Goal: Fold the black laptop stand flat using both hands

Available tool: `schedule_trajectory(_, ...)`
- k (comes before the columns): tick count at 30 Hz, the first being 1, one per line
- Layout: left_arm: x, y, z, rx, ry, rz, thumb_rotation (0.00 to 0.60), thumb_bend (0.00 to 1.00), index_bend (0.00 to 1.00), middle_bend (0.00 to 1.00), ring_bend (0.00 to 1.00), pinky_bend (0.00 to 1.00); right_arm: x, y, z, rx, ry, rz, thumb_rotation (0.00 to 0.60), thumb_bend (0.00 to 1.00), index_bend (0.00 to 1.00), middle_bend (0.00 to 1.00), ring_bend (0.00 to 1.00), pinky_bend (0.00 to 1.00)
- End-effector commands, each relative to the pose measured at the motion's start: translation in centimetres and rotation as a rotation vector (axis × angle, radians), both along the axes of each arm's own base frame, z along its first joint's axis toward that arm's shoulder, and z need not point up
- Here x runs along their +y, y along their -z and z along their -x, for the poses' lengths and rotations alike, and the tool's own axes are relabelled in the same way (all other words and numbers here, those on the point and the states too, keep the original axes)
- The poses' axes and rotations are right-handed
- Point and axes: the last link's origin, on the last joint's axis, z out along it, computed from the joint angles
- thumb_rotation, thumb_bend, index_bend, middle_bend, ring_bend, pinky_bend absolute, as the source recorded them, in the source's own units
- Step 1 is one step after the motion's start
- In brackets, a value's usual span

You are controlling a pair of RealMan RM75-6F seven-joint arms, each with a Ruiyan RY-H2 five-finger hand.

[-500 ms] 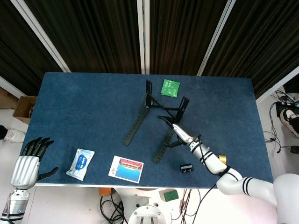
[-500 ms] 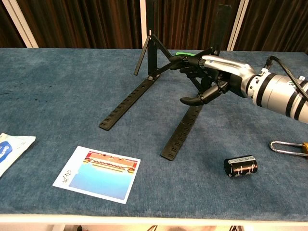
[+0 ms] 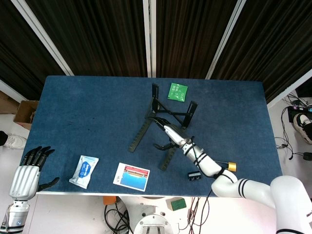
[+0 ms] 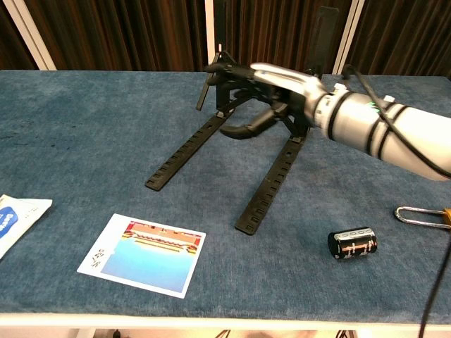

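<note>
The laptop stand (image 3: 158,126) stood opened near the middle of the desk (image 3: 87,112), its two long slotted rails running from the upper centre of the head view down toward the lower left, with the short uprights and crossbar at the far end. My right hand (image 3: 166,134) was right at it, reaching up and left from the lower right of the frame into the space between the two rails. In the chest view the fingers (image 4: 232,70) stretched out above the crossbar area while the thumb (image 4: 246,127) curved underneath; whether they actually pinched any bar I could not tell, as hand and stand were both dark and overlapped there. No clear grip showed.

My left hand (image 3: 28,173) hung off the lower left corner of the desk, fingers spread and holding nothing, well apart from the stand. A white pouch (image 3: 84,170) and a printed card (image 3: 131,176) lay between it and the rails.

So the right hand was by far the nearer. As I judged it, the fold needed the left hand brought across toward the rail on the frame's left, whose near tip pointed roughly its way.
</note>
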Motion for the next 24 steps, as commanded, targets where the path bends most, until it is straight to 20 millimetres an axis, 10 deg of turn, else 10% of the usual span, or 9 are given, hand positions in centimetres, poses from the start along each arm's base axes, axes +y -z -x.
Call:
schedule_trajectory(1, -0.2, -0.1, 0.1, 0.000, -0.004, -0.002, 0.600, 0.04, 0.20, 0.16, 0.09, 0.13, -1.4, 1.8, -3.5, -0.004, -0.006, 0.006, 0.600, 0.30, 0.00, 0.08, 0.00, 0.01)
schedule_trajectory(9, -0.8, -0.3, 1.0, -0.015, -0.027, -0.013, 0.600, 0.04, 0.20, 0.16, 0.09, 0.13, -3.9, 6.0, -7.6, 0.057, 0.052, 0.025, 0.600, 0.31, 0.00, 0.07, 0.00, 0.00)
schedule_trajectory(24, -1.5, -0.4, 2.0, -0.033, -0.050, -0.028, 0.600, 0.04, 0.20, 0.15, 0.09, 0.13, -6.5, 7.8, -4.3, 0.174, 0.222, 0.067, 0.600, 0.31, 0.00, 0.07, 0.00, 0.00)
